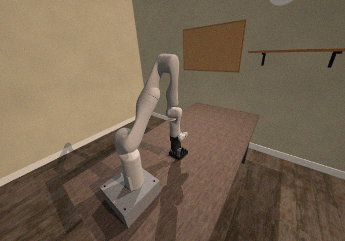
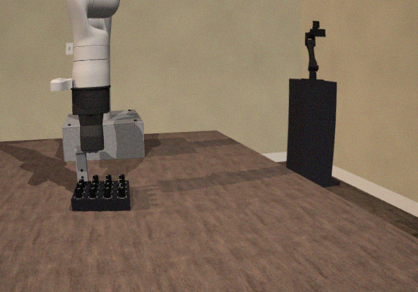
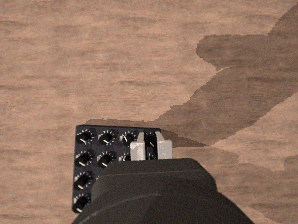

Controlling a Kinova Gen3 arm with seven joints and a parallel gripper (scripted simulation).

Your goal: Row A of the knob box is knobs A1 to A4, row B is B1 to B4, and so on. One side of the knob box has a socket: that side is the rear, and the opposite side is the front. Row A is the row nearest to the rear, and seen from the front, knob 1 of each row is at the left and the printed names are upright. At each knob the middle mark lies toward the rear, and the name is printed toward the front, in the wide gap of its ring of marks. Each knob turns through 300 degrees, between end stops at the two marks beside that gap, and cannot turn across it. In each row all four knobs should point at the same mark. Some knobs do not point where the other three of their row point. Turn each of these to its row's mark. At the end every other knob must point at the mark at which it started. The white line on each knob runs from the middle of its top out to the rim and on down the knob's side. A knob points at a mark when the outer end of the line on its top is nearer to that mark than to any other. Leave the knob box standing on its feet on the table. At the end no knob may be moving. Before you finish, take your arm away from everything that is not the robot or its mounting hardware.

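Note:
The black knob box (image 1: 175, 156) (image 2: 102, 205) (image 3: 95, 148) stands on its feet on the wooden table, with four rows of small black knobs marked by white lines. My gripper (image 1: 177, 149) (image 2: 81, 180) (image 3: 150, 140) points straight down over one corner of the box. That corner is the far left one in the exterior view and the top right one in the wrist view. Its two pale fingers stand close together around the corner knob (image 3: 150, 138) and are shut on it. My own wrist hides the knobs on the near side of the box in the wrist view. The printed names are too small to read.
The arm's grey base block (image 1: 130, 197) (image 2: 120, 135) stands on the table just behind the box. A black pedestal (image 2: 311, 128) carrying a small camera arm stands off the table at the right. The table's far edge (image 1: 251, 138) lies to the right in the top view.

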